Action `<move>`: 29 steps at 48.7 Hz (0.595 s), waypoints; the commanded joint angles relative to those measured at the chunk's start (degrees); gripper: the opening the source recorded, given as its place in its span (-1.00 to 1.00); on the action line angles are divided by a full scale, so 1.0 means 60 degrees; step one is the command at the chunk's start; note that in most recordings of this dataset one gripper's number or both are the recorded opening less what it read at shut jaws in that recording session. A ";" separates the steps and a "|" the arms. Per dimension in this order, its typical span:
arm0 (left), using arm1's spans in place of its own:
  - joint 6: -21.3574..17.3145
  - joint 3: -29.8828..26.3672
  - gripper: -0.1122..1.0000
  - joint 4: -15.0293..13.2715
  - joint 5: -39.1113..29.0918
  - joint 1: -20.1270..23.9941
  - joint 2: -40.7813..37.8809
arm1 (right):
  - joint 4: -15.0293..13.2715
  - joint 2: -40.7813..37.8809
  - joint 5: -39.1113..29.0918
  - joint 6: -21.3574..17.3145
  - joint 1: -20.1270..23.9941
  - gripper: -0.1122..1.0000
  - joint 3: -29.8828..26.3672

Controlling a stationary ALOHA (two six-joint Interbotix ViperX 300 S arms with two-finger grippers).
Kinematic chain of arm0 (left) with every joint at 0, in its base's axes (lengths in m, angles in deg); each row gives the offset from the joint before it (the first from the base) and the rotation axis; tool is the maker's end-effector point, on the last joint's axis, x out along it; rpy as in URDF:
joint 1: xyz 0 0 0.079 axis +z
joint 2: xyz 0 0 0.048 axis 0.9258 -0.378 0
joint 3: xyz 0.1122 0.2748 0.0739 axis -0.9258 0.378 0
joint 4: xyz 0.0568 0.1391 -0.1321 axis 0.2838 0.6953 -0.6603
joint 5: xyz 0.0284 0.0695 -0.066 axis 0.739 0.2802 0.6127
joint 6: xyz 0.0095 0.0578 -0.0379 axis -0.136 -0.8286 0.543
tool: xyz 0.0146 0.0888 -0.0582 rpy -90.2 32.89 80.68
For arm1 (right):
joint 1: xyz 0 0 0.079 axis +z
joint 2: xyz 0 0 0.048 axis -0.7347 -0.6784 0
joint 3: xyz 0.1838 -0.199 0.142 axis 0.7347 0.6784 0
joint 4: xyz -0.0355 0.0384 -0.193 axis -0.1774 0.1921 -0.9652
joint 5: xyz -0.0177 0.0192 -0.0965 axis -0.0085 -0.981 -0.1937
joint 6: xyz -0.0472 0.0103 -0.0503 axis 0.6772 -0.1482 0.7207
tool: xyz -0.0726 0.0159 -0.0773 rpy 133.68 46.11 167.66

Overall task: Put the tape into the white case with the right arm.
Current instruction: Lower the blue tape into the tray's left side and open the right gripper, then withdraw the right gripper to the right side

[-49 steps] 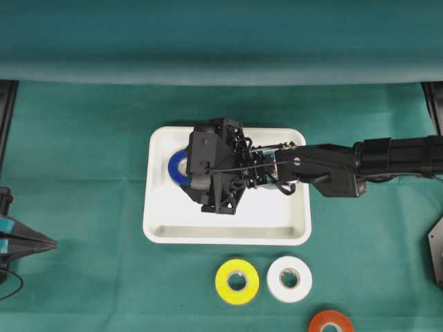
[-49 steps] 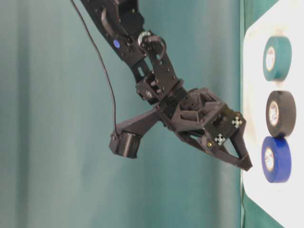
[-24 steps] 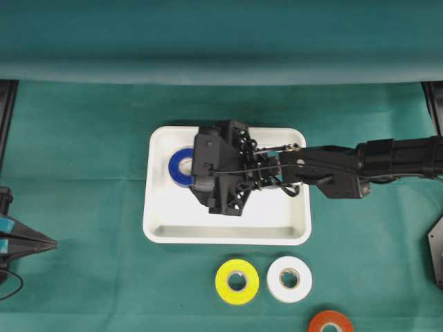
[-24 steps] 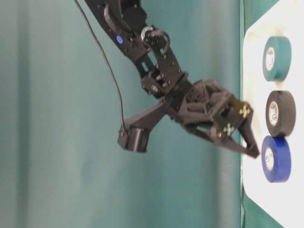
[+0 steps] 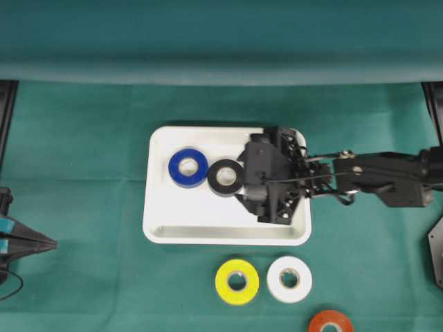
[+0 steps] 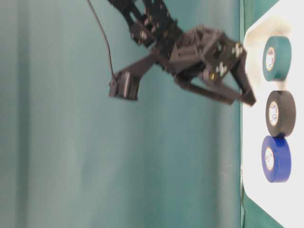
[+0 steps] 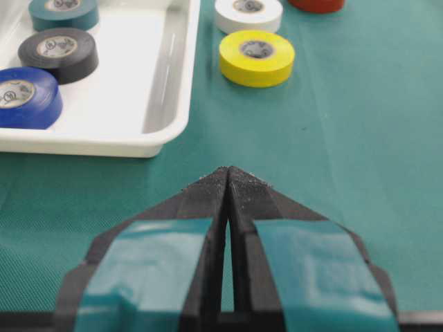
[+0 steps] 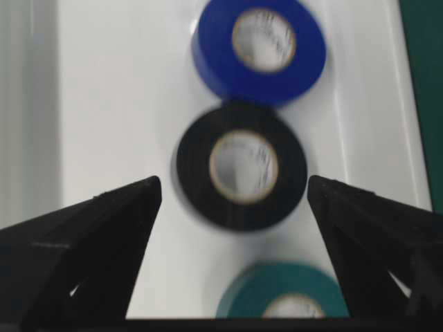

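Rolls: blue, black, teal sit in white case | our right hand spread, empty, above case | yellow roll, white roll, on bench, nearest our right arm | left hand pressed together.

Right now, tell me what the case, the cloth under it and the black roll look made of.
White case: likely glossy moulded plastic; its rim catches highlights and the corners are rounded.
Green cloth: woven fabric, matte; a fine weave shows in the left wrist view.
Black tape roll: seemingly vinyl tape with a slight sheen, wound on a pale core, possibly cardboard.
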 commanded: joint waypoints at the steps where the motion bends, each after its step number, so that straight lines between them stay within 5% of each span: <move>1: 0.0000 -0.0132 -0.80 0.0000 0.0059 0.0015 -0.0176 | 0.0000 0.0645 0.0059 -0.0015 0.0015 0.53 0.0366; 29: 0.0000 -0.0132 -0.80 0.0000 0.0059 0.0015 -0.0176 | 0.0059 0.3618 0.0923 -0.0674 0.0000 0.53 0.3677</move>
